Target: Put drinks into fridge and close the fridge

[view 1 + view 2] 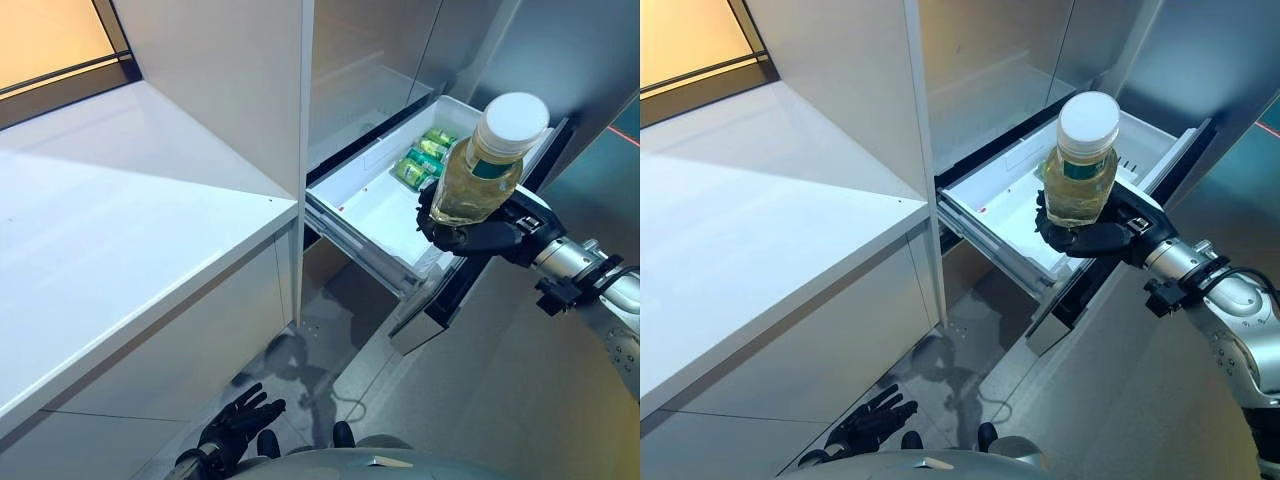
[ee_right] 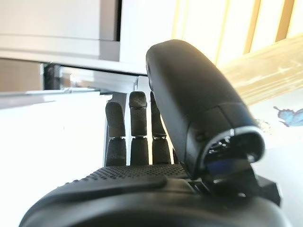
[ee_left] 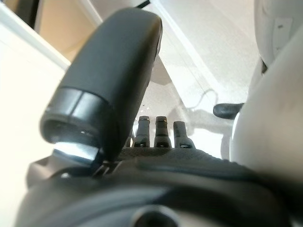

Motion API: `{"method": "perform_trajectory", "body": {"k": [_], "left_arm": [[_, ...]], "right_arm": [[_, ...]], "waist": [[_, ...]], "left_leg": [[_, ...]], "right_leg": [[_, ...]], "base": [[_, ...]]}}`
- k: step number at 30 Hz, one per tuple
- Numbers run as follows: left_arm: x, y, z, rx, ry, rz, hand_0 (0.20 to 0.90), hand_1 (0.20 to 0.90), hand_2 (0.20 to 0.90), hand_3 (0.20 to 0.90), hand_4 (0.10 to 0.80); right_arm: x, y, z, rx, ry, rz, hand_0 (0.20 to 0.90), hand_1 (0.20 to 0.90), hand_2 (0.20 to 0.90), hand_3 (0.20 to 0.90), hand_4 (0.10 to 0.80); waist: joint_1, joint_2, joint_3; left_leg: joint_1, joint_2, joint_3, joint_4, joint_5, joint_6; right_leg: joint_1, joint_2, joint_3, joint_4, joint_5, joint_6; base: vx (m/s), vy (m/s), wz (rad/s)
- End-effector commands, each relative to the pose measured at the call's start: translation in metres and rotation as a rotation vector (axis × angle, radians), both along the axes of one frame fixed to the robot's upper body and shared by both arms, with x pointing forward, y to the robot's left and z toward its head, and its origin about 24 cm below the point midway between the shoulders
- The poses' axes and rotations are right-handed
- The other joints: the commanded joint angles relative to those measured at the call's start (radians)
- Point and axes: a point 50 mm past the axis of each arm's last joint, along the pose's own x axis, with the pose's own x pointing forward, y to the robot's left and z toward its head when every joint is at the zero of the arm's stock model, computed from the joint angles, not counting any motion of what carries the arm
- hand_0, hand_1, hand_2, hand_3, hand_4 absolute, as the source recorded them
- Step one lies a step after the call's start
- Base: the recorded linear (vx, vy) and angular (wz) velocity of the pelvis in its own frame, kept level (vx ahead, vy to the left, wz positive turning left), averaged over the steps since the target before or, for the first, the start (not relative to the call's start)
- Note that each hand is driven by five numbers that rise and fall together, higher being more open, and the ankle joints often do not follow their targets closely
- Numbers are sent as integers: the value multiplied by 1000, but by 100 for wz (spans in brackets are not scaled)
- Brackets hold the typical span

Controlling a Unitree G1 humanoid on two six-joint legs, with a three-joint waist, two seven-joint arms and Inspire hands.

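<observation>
The white fridge drawer (image 1: pixel 372 215) stands pulled out from the tall fridge, just right of the white bench (image 1: pixel 110 230). Green drink cans (image 1: pixel 424 157) lie side by side on the drawer's floor, at the end farthest from the bench. The rest of the drawer's floor shows bare white, as does the bench top.

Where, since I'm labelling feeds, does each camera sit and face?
Left eye view: on the head, looking down at the open white fridge drawer holding green cans; the right hand grips a clear white-capped bottle of yellow drink, the open left hand hangs low.
Right eye view: same head, slightly rightward, sharing that whole scene.
Left wrist view: along the left hand toward the floor.
Right wrist view: along the right hand toward white cabinet fronts.
</observation>
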Motion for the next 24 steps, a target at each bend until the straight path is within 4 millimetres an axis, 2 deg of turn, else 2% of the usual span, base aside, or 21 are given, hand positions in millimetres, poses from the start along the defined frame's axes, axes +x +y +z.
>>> {"method": "perform_trajectory", "body": {"k": [1, 10, 15, 19, 24], "left_arm": [[-34, 17, -6, 95, 144, -73, 900, 900, 900, 900, 800], [-49, 33, -3, 180, 187, -77, 900, 900, 900, 900, 800], [-55, 43, -1, 225, 209, -75, 900, 900, 900, 900, 800], [-50, 53, 3, 263, 203, -78, 900, 900, 900, 900, 800], [-29, 65, 12, 306, 126, -86, 900, 900, 900, 900, 800]], "right_arm": [[10, 2, 102, 15, -457, 11, 300, 300, 300, 200, 100], [41, -11, 102, -7, -340, -95, 300, 300, 300, 200, 100], [60, -24, 89, -30, -231, -207, 300, 300, 300, 200, 100], [75, -41, 76, -37, -117, -332, 300, 300, 300, 200, 100], [91, -60, 61, -20, 2, -496, 300, 300, 300, 200, 100]], "waist": [[75, -28, -75], [133, -66, -59], [166, -86, -45], [198, -101, -15], [242, -106, 74]], "left_leg": [[2, -33, -45, 5, -110, 16], [-13, -21, -55, 5, -106, 15], [-29, -15, -70, 5, -100, 12], [-53, -10, -89, 5, -91, 11], [-110, -5, -117, 5, -71, 10]], "right_leg": [[-69, 15, -41, 8, 68, 77], [-71, 22, -82, 4, 67, 76], [-76, 25, -102, 4, 67, 76], [-90, 28, -113, 4, 75, 75], [-133, 35, -124, 6, 90, 67]], "base": [[57, -73, -9], [67, -78, 8], [99, -88, 17], [51, -108, 28], [-79, -85, 16]]}}
